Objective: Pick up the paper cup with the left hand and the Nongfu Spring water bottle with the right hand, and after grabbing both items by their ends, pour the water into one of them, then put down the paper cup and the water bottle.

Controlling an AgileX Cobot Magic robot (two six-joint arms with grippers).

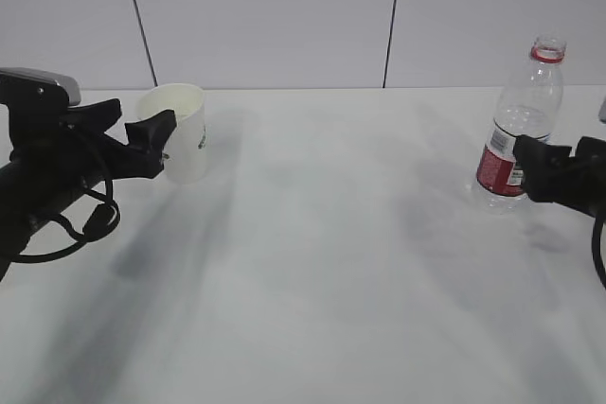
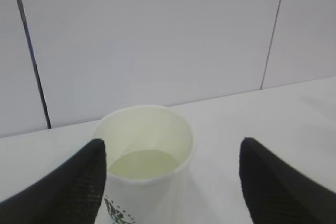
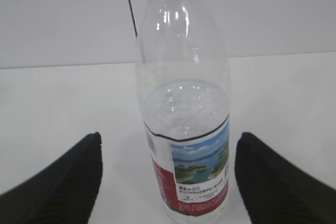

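Observation:
The white paper cup (image 1: 182, 130) with a green logo stands upright at the table's left rear. My left gripper (image 1: 150, 125) is open just short of it. In the left wrist view the cup (image 2: 147, 145) sits beyond the fingers, in line with the left finger (image 2: 79, 182) and well apart from the right one. The clear Nongfu Spring water bottle (image 1: 523, 120), uncapped with a red neck ring, stands upright at the right. My right gripper (image 1: 532, 169) is open at its label. In the right wrist view the bottle (image 3: 184, 103) stands between the spread fingers of the gripper (image 3: 169, 139), touching neither.
A white table (image 1: 322, 262) stretches between the two arms. A white panelled wall (image 1: 284, 16) rises close behind the cup and bottle. Loose black cables (image 1: 85, 224) hang under the left arm.

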